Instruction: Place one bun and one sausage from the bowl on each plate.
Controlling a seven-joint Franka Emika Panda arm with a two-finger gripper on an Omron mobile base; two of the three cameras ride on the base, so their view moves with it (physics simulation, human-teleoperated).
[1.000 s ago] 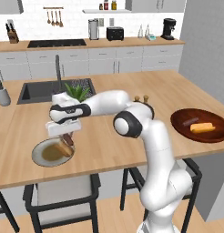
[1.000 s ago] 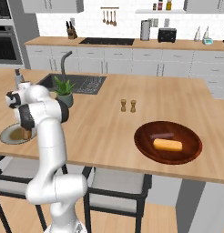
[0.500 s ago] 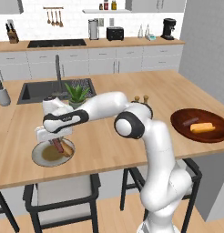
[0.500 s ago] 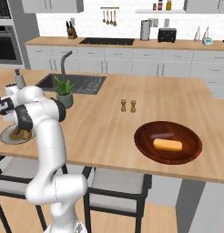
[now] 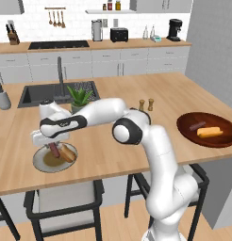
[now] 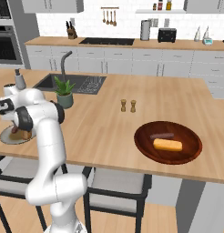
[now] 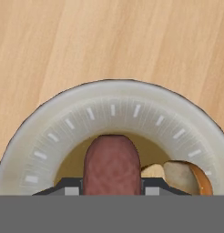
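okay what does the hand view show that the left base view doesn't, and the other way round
Hand view alone: white tick marks around the plate rim, and the sausage from above, clamped between the jaws.
Left base view alone: the wooden bowl holding another bun and sausage, the sink and potted plant.
Both: the grey plate, a bun on it, and the gripped sausage.

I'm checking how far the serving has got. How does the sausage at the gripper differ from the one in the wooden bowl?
The held sausage is clamped in the gripper, roughly level over the grey plate; the bowl sausage lies flat and untouched in the bowl. The held one sits beside a bun already on the plate; the bowl one lies beside a bun not yet served. Both are short and reddish-brown.
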